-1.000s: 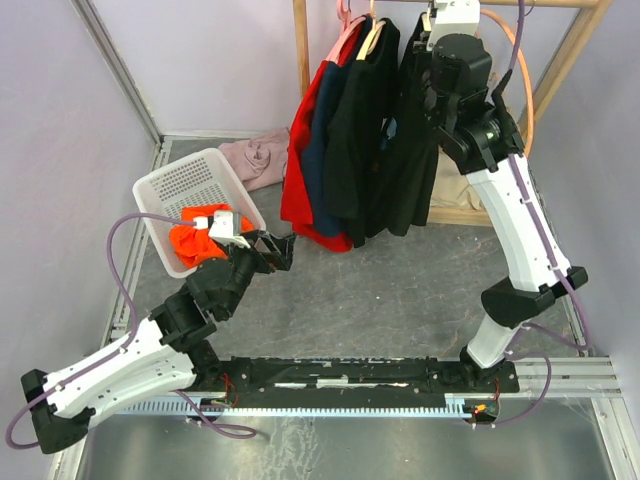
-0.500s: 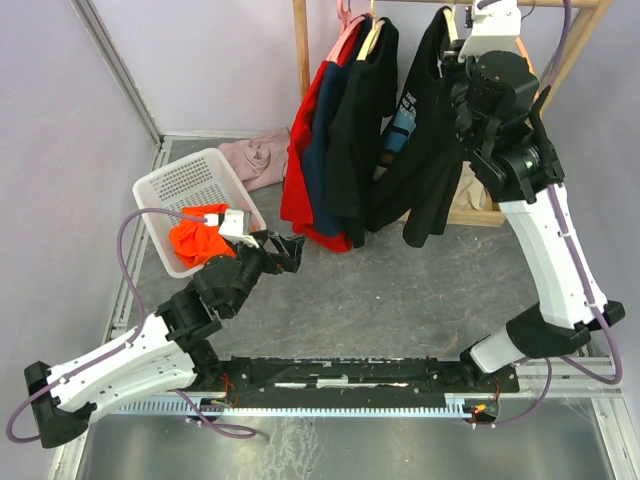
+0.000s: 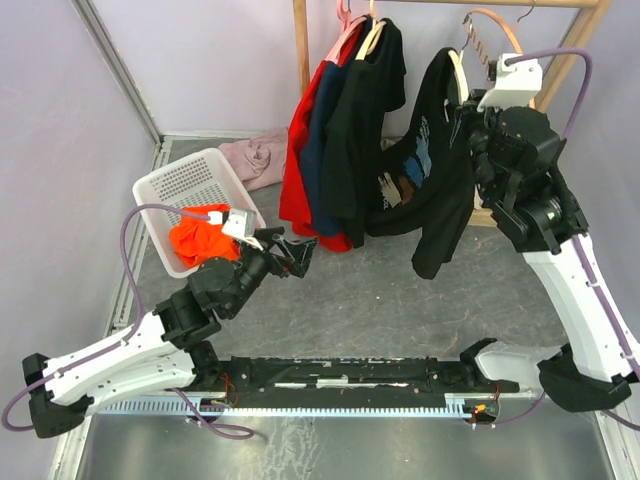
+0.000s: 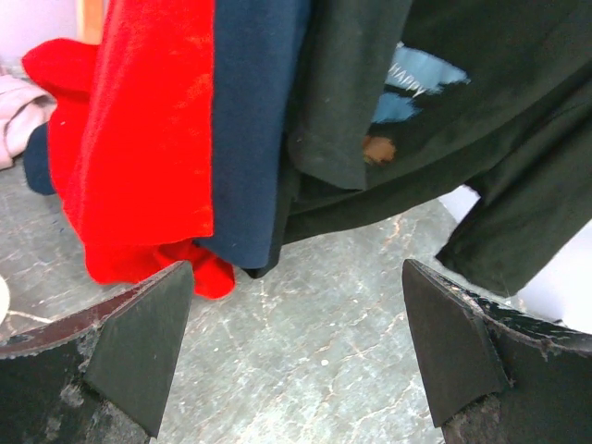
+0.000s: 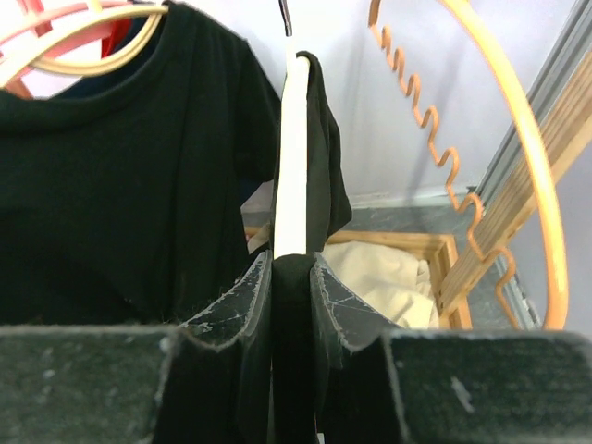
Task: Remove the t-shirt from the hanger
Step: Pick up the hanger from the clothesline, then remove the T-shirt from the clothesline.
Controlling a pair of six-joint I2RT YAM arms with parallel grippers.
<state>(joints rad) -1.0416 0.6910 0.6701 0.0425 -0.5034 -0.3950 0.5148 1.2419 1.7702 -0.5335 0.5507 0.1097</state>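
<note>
Up at two o'clock our right hand (image 5: 291, 264) clamps the hanger (image 5: 294, 157) and t-shirt (image 3: 440, 190); our left hand (image 4: 296, 305) gapes open, ready to pull.

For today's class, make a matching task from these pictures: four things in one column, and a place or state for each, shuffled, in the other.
Column one
1 orange garment
2 pink garment
3 left gripper
4 right gripper

Column two
A jaws wide open, holding nothing
B lying in the white basket
C clamped on the black t-shirt and its hanger
D crumpled on the floor behind the basket

Pairs: 1-B, 2-D, 3-A, 4-C
</note>
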